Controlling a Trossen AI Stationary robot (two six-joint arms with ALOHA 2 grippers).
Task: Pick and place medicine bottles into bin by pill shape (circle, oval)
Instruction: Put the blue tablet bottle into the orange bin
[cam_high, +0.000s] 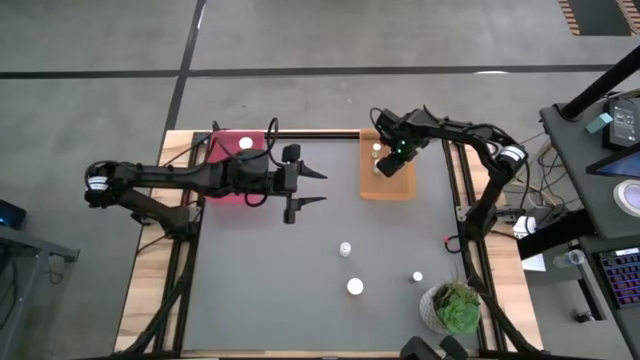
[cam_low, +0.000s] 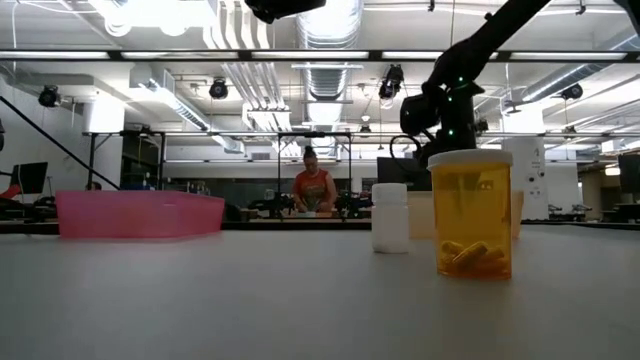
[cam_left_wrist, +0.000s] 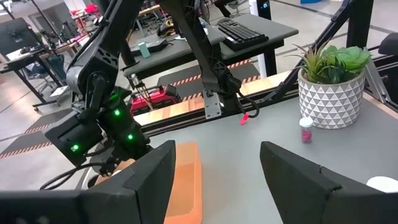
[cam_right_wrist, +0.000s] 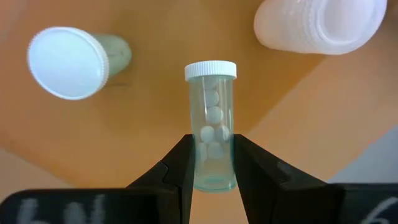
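Medicine bottles stand scattered on my grey table (cam_high: 300, 300), one near the potted plant (cam_high: 456, 308). From left: the pink bin (cam_high: 238, 152) at the far edge, my left gripper (cam_high: 312, 188) spread and holding nothing beside it, then the orange bin (cam_high: 387, 172), where my right gripper (cam_right_wrist: 212, 163) pinches a clear bottle (cam_right_wrist: 211, 134) of round white pills. Only the wrist camera shows that bottle, with two more bottles in the bin. At table height, an amber bottle (cam_low: 471, 213) looms before a workshop where a person (cam_low: 313, 186) stands
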